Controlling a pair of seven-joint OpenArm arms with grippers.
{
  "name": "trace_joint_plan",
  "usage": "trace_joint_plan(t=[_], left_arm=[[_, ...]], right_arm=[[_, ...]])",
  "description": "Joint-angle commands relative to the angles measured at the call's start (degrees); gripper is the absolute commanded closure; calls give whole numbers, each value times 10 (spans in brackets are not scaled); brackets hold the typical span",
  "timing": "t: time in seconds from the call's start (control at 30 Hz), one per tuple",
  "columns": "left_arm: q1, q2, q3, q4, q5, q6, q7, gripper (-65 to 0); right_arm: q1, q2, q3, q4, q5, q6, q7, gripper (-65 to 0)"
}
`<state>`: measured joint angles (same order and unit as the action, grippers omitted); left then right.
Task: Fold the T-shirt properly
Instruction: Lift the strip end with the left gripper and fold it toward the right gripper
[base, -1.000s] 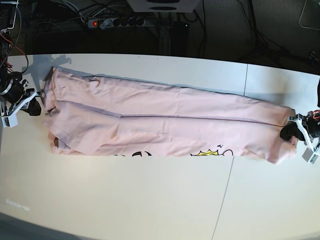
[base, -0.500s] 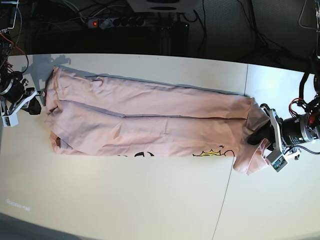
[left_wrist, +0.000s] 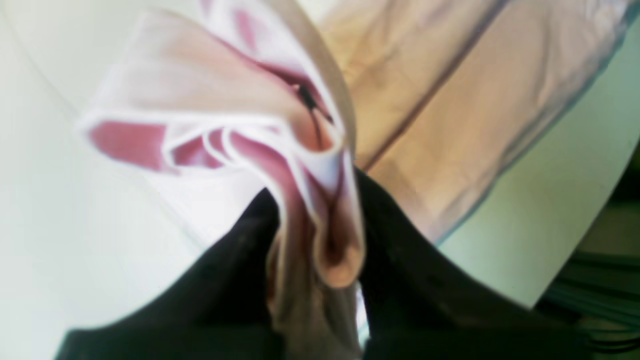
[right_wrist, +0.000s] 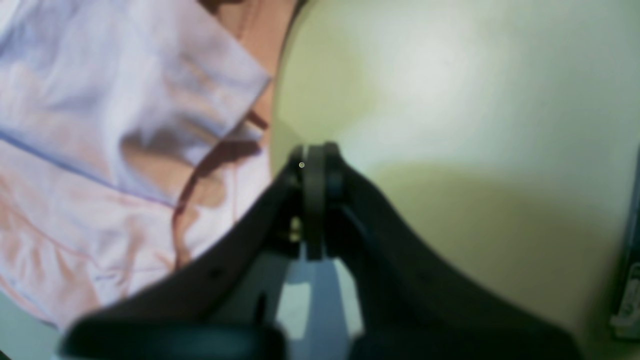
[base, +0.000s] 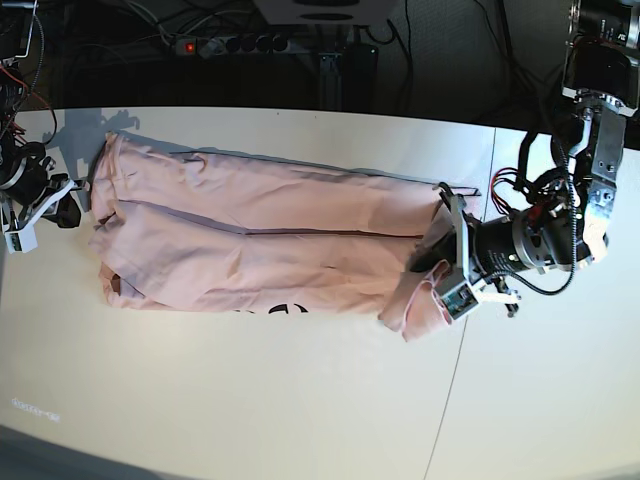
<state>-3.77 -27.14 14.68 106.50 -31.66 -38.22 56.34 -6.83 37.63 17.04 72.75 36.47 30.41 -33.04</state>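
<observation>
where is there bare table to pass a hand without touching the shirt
Bare table runs all along the near edge, below the T-shirt's lower hem. A narrower bare strip lies between its upper edge and the far table edge. Right of the seam is bare too. Crowded: the lifted shirt end pinched in the left gripper, and the other end by the shut right gripper.

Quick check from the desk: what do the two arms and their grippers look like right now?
Both grippers have black, curved fingers. The left gripper sits on a black cylindrical wrist with a white bracket, loose black and red cables, and silver-grey links above. The right gripper also has a white bracket, with red wiring behind it.
</observation>
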Motion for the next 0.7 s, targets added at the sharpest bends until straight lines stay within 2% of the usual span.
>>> trace_joint_plan(t=[0.0, 0.1, 0.17, 0.5, 0.53, 0.63, 0.67], left_arm=[[-10, 4, 17, 11, 14, 11, -15, 0], [-10, 21, 78, 10, 89, 34, -31, 0], [-10, 32, 108, 7, 125, 38, -45, 0], [-61, 86, 184, -69, 131, 46, -39, 0], [-64, 90, 188, -74, 130, 47, -37, -44], [-67, 99, 189, -84, 124, 59, -34, -299], [-67, 101, 189, -86, 117, 69, -34, -354]], right_arm=[[6, 16, 7, 9, 6, 24, 11, 0], [6, 16, 7, 9, 6, 24, 10, 0], [6, 16, 7, 9, 6, 24, 10, 0], [6, 16, 7, 9, 6, 24, 10, 0], [6, 16, 7, 9, 6, 24, 10, 0], [6, 16, 7, 9, 6, 24, 10, 0], [6, 16, 7, 9, 6, 24, 10, 0]])
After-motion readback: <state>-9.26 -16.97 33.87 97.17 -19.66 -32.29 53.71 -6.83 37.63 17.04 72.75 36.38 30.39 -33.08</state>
